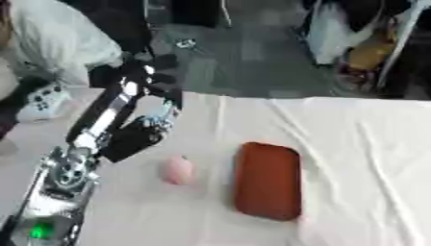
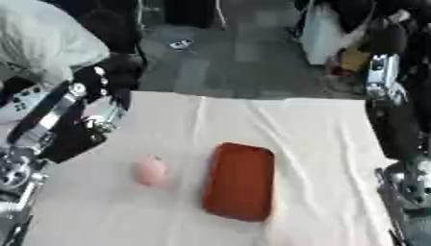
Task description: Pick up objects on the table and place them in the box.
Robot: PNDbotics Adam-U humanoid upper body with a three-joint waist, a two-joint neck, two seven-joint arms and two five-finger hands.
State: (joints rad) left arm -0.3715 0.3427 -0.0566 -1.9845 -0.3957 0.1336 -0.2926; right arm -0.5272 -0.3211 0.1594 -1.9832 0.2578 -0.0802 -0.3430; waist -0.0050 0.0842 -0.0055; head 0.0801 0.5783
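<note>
**Pink Thing Waits While the Left Hand Hangs Near**

While the left hand hangs above the left side of the table, its dark fingers look bent, but they are spread apart, and nothing shows in them. Just to its right and a bit nearer the front edge lies a small, round pink object, alone on the white cloth. Next comes the red box, a flat tray with round corners, near the middle of the table and close beside the pink object, not touching it. Far right, the right arm shows along the table's edge; its hand is by the far corner.

What could go wrong? The pink object looks round, so a bump from the fingers could roll it away toward the edge. The box looks shallow, so a drop from high up could bounce it back out.
</note>
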